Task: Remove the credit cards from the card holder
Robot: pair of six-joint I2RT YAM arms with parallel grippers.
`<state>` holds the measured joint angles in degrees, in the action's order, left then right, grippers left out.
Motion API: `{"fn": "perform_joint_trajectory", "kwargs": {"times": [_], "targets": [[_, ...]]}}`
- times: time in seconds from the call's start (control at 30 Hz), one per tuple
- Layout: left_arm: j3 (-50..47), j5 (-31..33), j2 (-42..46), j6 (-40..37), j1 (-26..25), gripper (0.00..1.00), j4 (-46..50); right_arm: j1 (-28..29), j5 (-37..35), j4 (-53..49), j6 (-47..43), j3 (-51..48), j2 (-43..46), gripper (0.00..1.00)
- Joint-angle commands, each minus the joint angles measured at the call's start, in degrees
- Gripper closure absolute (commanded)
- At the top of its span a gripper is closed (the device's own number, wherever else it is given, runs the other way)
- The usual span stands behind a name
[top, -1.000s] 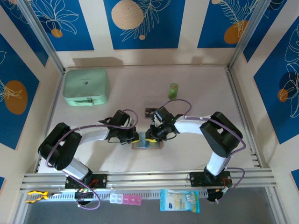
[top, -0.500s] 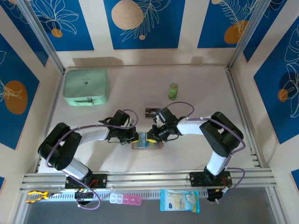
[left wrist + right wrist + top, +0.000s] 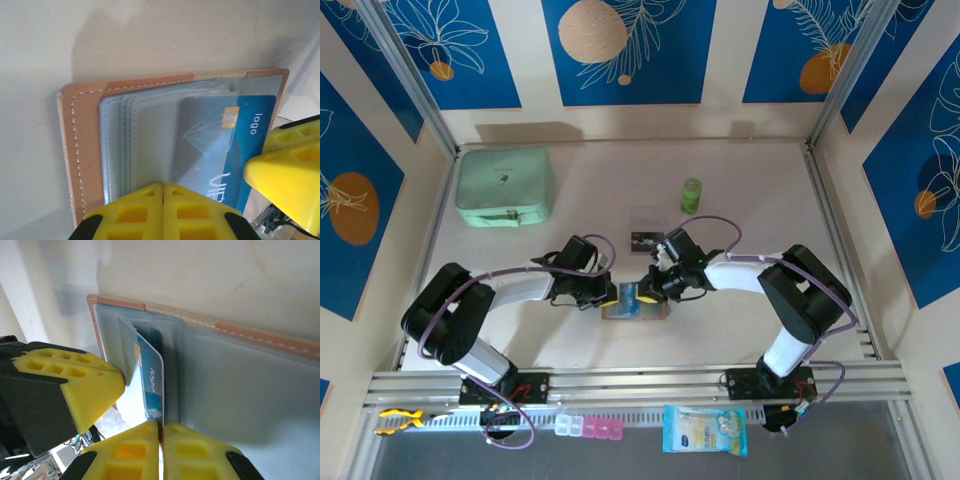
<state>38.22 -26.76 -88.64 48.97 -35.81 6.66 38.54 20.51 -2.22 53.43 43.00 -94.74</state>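
Credit card [image 3: 150, 380] now pinched by R fingers [image 3: 200, 450], further out of card holder [image 3: 260, 337].

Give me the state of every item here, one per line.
card holder: open, lying flat.
blue credit card: partly out of its pocket, pinched.
left gripper: shut, over the holder's edge.
right gripper: shut on the blue credit card.
green container: upright.
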Motion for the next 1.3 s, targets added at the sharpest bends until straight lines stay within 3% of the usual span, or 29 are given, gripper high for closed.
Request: {"fn": "perform_joint_trajectory", "kwargs": {"times": [0.0,0.37,0.97,1.27], "targets": [[0.1,1.3,-0.9,-1.0,-0.4,1.00,3.3,-0.8,-2.6,-8.0,-3.4,0.9,2.3,0.91],[0.1,1.3,-1.0,-0.9,-0.4,1.00,3.2,-1.2,-6.8,-18.2,-8.0,4.2,4.7,0.92],[0.6,1.0,-1.3,-1.1,-0.4,1.00,3.2,-0.3,-8.6,-21.7,-9.1,7.1,4.2,0.91],[0.8,0.8,-1.7,-1.3,-0.4,1.00,3.0,0.9,-8.2,-20.3,-6.8,8.0,3.4,0.85]]}}
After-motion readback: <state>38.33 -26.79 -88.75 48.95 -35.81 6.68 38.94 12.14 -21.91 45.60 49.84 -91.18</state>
